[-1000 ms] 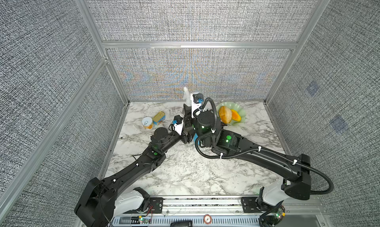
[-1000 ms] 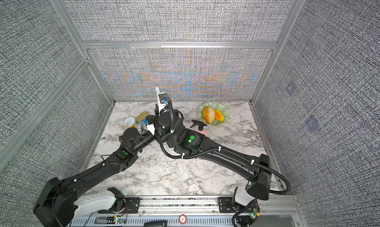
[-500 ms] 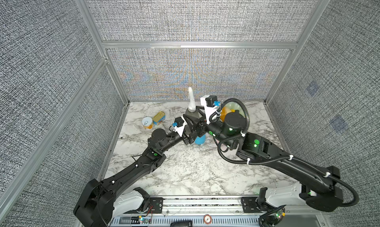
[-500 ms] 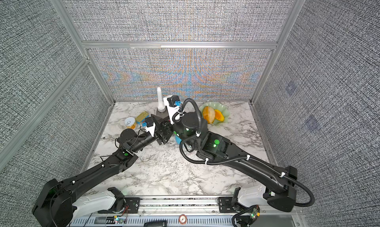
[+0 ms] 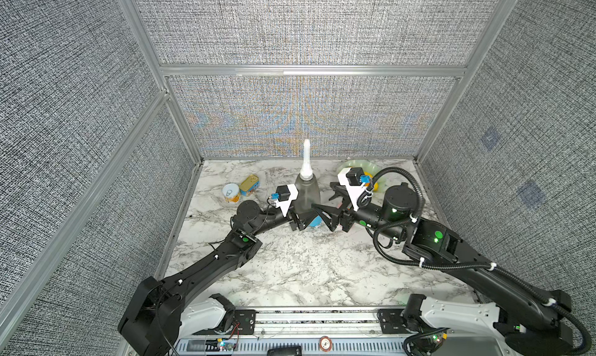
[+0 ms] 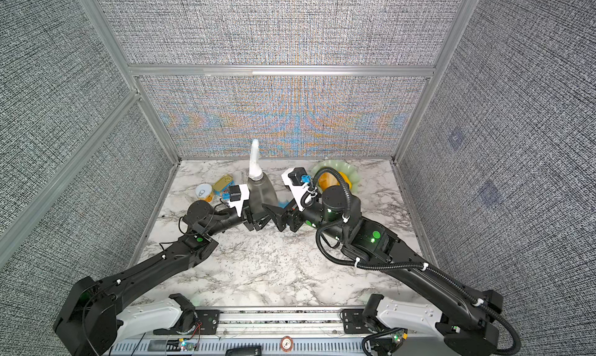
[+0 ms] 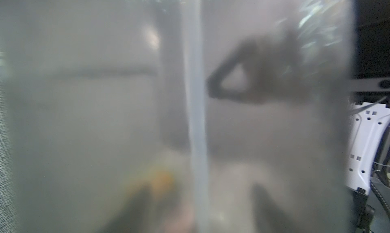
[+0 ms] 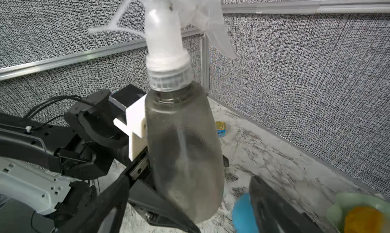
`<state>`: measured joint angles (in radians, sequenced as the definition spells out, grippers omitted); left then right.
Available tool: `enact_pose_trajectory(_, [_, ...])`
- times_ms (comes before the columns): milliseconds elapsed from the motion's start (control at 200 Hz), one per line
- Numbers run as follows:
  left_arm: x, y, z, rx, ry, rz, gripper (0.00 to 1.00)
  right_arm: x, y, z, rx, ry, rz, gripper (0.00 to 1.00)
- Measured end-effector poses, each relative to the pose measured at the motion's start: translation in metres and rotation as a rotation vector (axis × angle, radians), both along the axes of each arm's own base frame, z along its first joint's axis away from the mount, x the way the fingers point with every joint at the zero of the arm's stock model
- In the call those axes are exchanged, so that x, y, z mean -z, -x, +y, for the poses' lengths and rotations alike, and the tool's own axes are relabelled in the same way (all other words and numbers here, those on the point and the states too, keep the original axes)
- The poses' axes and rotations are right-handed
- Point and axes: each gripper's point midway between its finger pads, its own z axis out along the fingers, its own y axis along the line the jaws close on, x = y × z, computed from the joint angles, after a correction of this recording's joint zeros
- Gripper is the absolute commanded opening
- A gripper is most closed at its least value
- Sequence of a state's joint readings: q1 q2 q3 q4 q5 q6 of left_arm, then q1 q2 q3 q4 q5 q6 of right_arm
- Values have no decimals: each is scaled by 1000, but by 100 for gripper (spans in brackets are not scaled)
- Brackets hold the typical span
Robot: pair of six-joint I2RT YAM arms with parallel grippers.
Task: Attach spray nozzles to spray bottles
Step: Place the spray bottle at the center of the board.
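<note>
Bottle, smoky grey (image 8: 183, 147), 1 unit: held upright between the 2 arms, lower body clamped in left gripper (image 5: 300, 221). White nozzle (image 8: 164, 46) sits on its neck; how far the collar is threaded cannot be told. Right gripper (image 5: 322, 217): jaws wide, empty, just beside bottle. Hazards: loose nozzle toppling if bottle tilts; spread jaws knocking blue bottle (image 8: 242, 210) nearby.

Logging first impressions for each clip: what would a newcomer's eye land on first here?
The smoky grey bottle stands out first, upright at mid-table with a white spray nozzle on its neck, gripped low down by the left gripper. Next comes the right gripper beside it, jaws spread wide and empty. At the back, two tin cans sit to the left and a green dish to the right.
</note>
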<state>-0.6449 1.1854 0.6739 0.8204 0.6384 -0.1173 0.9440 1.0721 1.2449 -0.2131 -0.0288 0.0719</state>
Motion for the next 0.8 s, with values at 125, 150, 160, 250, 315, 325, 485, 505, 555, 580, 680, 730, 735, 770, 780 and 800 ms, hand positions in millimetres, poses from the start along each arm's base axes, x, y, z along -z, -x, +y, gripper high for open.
enact_pose_trajectory(125, [-2,4,-2,33,2,9,62,7,-3,7,-59,15,13,93])
enact_pose_trajectory(150, [-2,6,-3,44,3,9,62,8,-4,9,-68,20,15,94])
enact_pose_trajectory(160, [-2,6,-3,49,3,8,62,8,-5,10,-70,22,15,94])
enact_pose_trajectory(250, [-2,9,-5,77,2,18,62,13,-11,18,-99,32,30,94])
enact_pose_trajectory(315, [-2,10,-6,85,1,19,62,16,-14,25,-116,36,33,94])
enact_pose_trajectory(325, [-2,10,-6,86,1,19,62,16,-15,26,-119,36,33,94])
enact_pose_trajectory(485, [1,11,-10,114,-6,31,63,17,-21,39,-146,29,28,90])
enact_pose_trajectory(505, [1,11,-10,116,-7,32,63,17,-22,40,-147,28,26,88])
enact_pose_trajectory(555, [1,12,-11,127,-10,32,65,17,-22,42,-155,26,24,83])
enact_pose_trajectory(580, [2,12,-11,129,-11,32,65,17,-23,42,-156,26,24,81])
enact_pose_trajectory(680, [2,12,-12,133,-12,34,69,17,-23,43,-158,27,20,76])
enact_pose_trajectory(730, [2,12,-12,135,-12,35,71,18,-22,43,-161,24,18,74])
enact_pose_trajectory(735, [2,12,-12,135,-12,35,72,18,-22,43,-161,24,18,74])
enact_pose_trajectory(770, [3,13,-12,137,-14,36,76,19,-22,42,-161,22,16,73])
enact_pose_trajectory(780, [3,13,-12,137,-14,36,77,19,-22,42,-161,22,16,74])
enact_pose_trajectory(800, [3,13,-13,138,-15,37,80,19,-21,42,-162,20,14,73])
